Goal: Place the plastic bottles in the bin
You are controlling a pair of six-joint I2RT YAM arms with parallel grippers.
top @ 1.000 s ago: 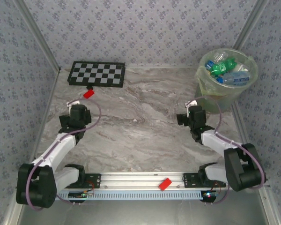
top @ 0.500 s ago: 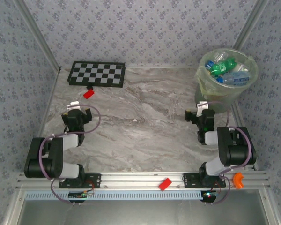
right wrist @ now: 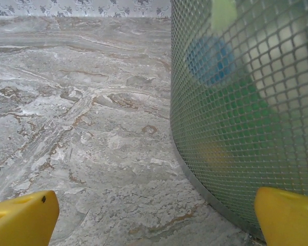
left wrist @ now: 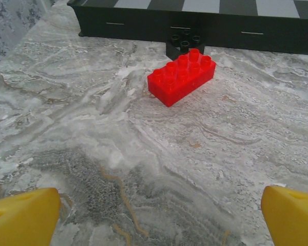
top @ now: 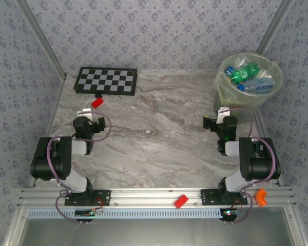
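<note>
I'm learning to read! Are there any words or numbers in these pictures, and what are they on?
No text here can be read.
Labels on the plastic bottles in the bin: too small and blurred to read.
Red block: no readable mark on its studs.
Chequered board: squares only, no letters or numbers.

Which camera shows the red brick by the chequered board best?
The left wrist view: the red brick sits close up, studs clear. The top view gives it as a tiny speck beside the board; the right wrist camera faces the bin.
</note>
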